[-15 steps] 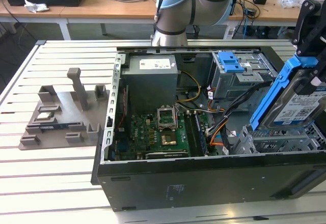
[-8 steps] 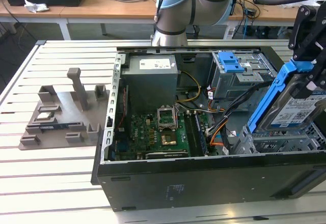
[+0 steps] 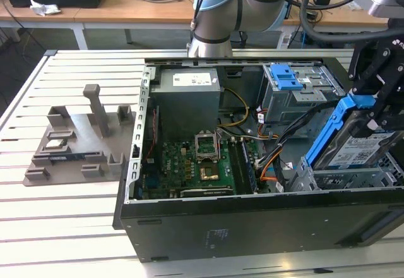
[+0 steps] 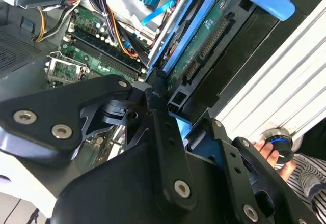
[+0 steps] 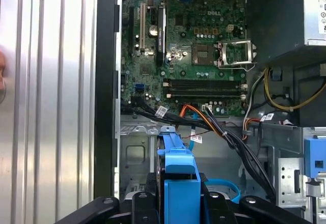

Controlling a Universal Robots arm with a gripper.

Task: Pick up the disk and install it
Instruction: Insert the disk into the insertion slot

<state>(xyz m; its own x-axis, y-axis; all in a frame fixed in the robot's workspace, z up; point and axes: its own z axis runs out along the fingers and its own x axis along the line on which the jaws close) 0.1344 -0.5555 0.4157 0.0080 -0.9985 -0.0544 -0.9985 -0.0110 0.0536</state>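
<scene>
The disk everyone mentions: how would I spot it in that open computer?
Find the open black computer case on the slatted table. At its end on the exterior view's right, the black tool holds the disk tilted above the grey bay. Unlike the blue latch atop the grey cage, it's a silver slab with a white-and-blue label, framed in blue.

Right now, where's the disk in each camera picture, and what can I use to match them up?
Exterior view: the disk hangs tilted at the exterior view's right, held in the end effector over the open case.
Second wrist view: the disk is seen edge-on, circuit board showing.
First wrist view: its blue carrier sits between the fingers.
Shared landmark: the green motherboard.
</scene>
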